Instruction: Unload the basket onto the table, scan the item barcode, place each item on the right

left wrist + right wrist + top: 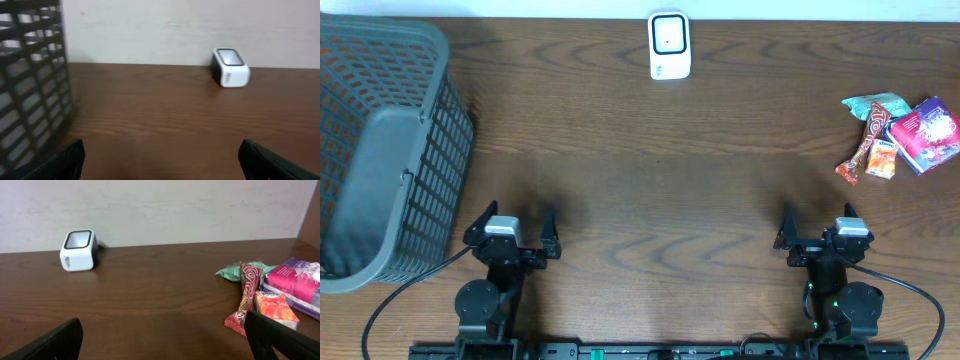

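Note:
A white barcode scanner (669, 45) with a dark window stands at the table's far edge, also seen as the scanner (230, 67) and the scanner (78, 250). Snack items lie at the right: a green packet (873, 104), a long red wrapper (862, 146), a small orange pack (882, 158) and a purple packet (928, 133); the wrist view shows the red wrapper (244, 300) and orange pack (274, 309). My left gripper (510, 222) and right gripper (817, 222) rest at the near edge, both open and empty, the right one near the items.
A large grey mesh basket (382, 150) fills the left side of the table, its wall (30, 90) close beside my left gripper. Black cables trail from both grippers at the front edge.

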